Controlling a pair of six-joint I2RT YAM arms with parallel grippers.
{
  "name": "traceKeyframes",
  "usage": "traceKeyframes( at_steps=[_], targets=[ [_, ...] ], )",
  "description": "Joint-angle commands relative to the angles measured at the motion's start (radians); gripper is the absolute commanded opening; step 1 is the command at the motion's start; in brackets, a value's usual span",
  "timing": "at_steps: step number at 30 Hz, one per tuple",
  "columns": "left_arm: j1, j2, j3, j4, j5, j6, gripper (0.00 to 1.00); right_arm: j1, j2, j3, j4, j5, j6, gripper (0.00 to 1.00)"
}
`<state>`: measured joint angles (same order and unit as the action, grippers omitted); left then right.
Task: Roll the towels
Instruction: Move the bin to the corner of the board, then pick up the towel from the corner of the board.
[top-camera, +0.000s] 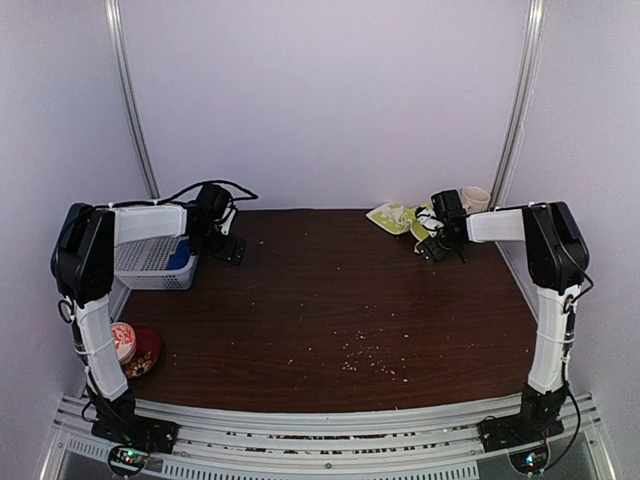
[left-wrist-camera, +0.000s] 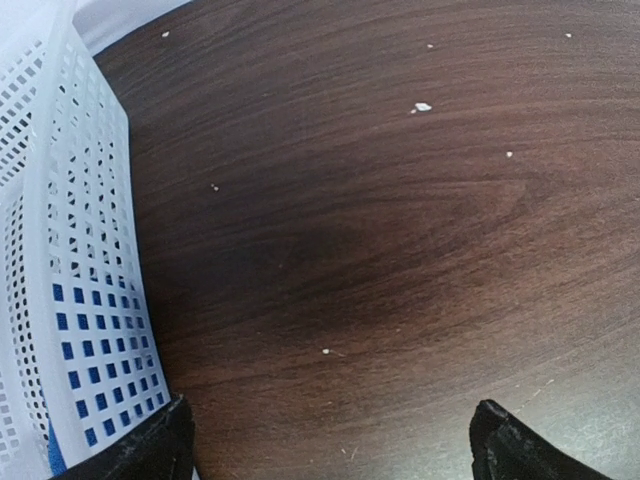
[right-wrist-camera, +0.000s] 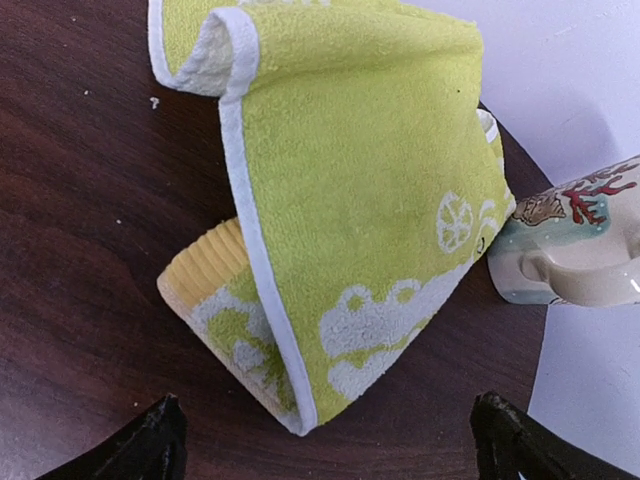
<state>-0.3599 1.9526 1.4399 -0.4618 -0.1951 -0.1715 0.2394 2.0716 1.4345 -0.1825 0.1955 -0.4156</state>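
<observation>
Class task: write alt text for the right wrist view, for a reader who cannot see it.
A yellow-green towel with white trim and a pale white pattern lies loosely folded on a dark wooden table. A patterned mug sits at its right edge. The jaws' black tips show at the bottom corners, wide apart, holding nothing.

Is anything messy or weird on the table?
Yes. Pale crumbs are scattered over the table, and the yellow-green towel lies crumpled at the far right edge, right beside a mug.
</observation>
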Motion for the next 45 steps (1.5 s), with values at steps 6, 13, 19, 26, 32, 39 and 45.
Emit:
traceKeyframes(
  at_steps=[6,13,19,26,32,39,45],
  targets=[
    [0.061,0.030,-0.016,0.029,-0.015,-0.019,0.98,-0.011,0.103,0.119,-0.022,0.082,0.008,1.00],
    [0.065,0.005,-0.018,0.041,0.035,-0.028,0.98,-0.015,0.190,0.210,-0.063,0.121,0.011,0.97],
    [0.054,-0.076,-0.035,0.064,0.086,-0.042,0.98,-0.015,0.238,0.259,-0.075,0.177,-0.006,0.77],
    [0.010,-0.114,-0.048,0.083,0.130,-0.044,0.98,-0.014,0.211,0.261,-0.118,0.076,-0.054,0.18],
    [-0.009,-0.160,-0.068,0.106,0.129,-0.046,0.98,0.007,0.063,0.248,-0.185,-0.107,-0.113,0.00],
    [-0.010,-0.177,-0.078,0.132,0.203,-0.033,0.98,0.085,-0.201,0.218,-0.297,-0.356,-0.176,0.00],
    [-0.040,-0.224,-0.148,0.246,0.343,0.042,0.98,0.169,-0.399,0.178,-0.412,-0.481,-0.265,0.00]
  ],
)
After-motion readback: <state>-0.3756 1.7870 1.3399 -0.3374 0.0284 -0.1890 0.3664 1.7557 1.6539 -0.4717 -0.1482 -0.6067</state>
